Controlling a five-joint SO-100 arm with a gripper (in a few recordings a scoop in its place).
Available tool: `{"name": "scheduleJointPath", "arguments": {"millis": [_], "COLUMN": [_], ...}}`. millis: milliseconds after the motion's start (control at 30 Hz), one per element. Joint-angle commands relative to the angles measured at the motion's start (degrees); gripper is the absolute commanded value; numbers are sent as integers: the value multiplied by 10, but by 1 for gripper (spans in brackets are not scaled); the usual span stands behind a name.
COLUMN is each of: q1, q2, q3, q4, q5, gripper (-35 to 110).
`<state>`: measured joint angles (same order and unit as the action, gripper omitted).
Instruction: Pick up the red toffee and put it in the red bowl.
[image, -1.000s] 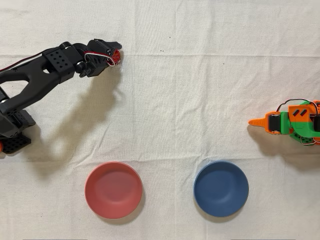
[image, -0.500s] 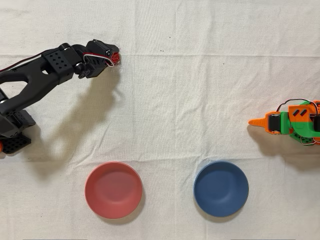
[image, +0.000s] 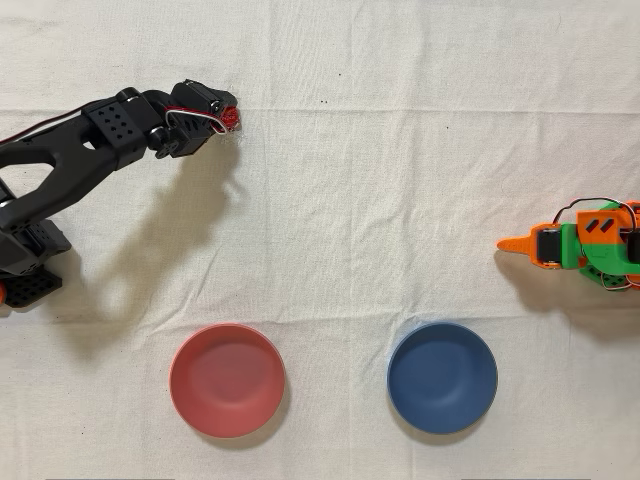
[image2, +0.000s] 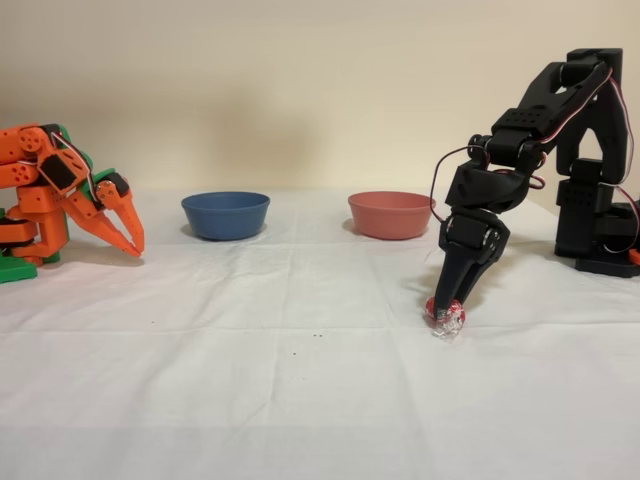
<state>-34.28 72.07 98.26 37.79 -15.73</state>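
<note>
Closed since before, end effector (image2: 447, 306) on creased white tablecloth (image2: 250, 380).

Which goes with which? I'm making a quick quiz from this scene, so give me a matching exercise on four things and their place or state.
Things:
1. red toffee
2. red bowl
3. blue bowl
4. gripper

States:
A. empty, left of the other bowl in the overhead view
B. on the cloth between the fingertips
C. nearer the idle orange arm
D. pointing down, closed around the candy

Pairs: 1-B, 2-A, 3-C, 4-D
</note>
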Motion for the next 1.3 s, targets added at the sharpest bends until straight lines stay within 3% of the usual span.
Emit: {"name": "scheduleJointPath", "arguments": {"millis": [0,533,1267], "q1": [1,42,230], "q2": [62,201,408], "q3": [8,71,68], "q4": [5,42,170], "q5": [-7,-18,-101], "gripper": [10,9,9]}}
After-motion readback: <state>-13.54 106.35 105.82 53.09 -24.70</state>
